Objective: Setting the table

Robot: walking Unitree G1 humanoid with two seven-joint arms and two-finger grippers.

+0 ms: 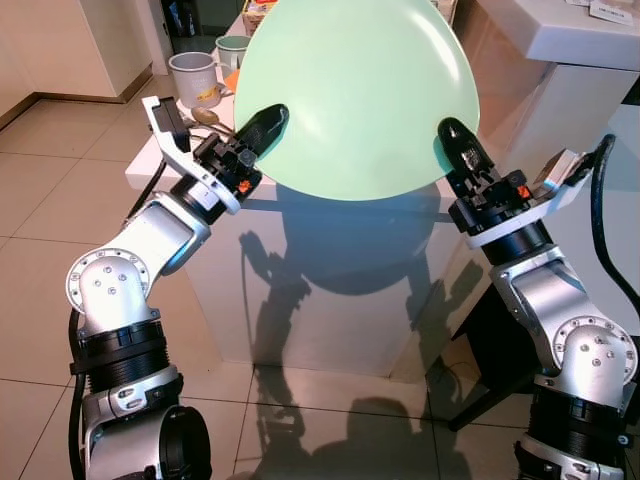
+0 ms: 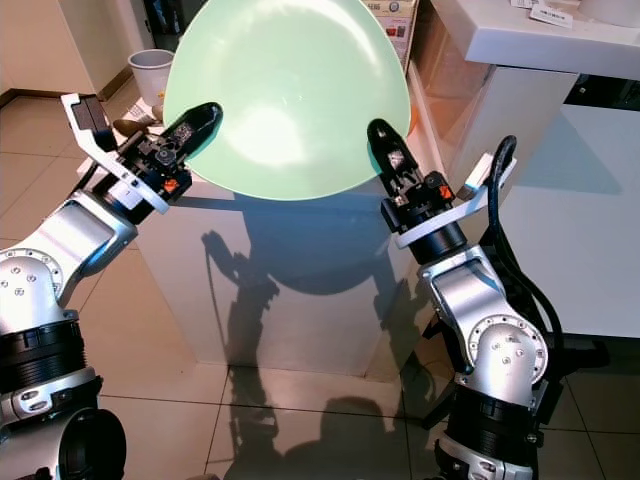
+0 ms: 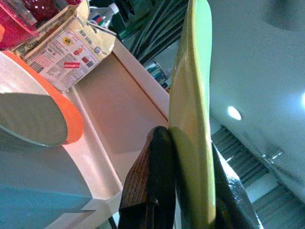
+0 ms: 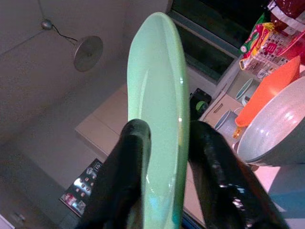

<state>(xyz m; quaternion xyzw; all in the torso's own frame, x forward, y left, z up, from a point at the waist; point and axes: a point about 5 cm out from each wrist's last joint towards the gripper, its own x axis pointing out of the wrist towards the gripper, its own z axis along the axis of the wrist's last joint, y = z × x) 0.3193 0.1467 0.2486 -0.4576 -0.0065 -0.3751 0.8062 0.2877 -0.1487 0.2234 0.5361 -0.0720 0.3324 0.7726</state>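
Note:
A large pale green plate [image 1: 350,90] is held up on edge, tilted toward me, over the near end of a white table [image 1: 150,160]. My left gripper [image 1: 265,125] is shut on its left rim, and my right gripper [image 1: 455,135] is shut on its right rim. In the left wrist view the plate's rim [image 3: 193,95] runs between the two black fingers [image 3: 147,181]. The right wrist view shows the plate [image 4: 159,95] pinched between its fingers [image 4: 128,162] in the same way. The plate hides most of the tabletop behind it.
Two mugs [image 1: 195,78] [image 1: 232,48] and a spoon [image 1: 205,115] sit on the table's left side. A grey bowl [image 4: 276,129], an orange bowl [image 4: 267,88] and a snack bag [image 3: 66,47] lie further back. A white counter [image 1: 570,40] stands at the right, over tiled floor.

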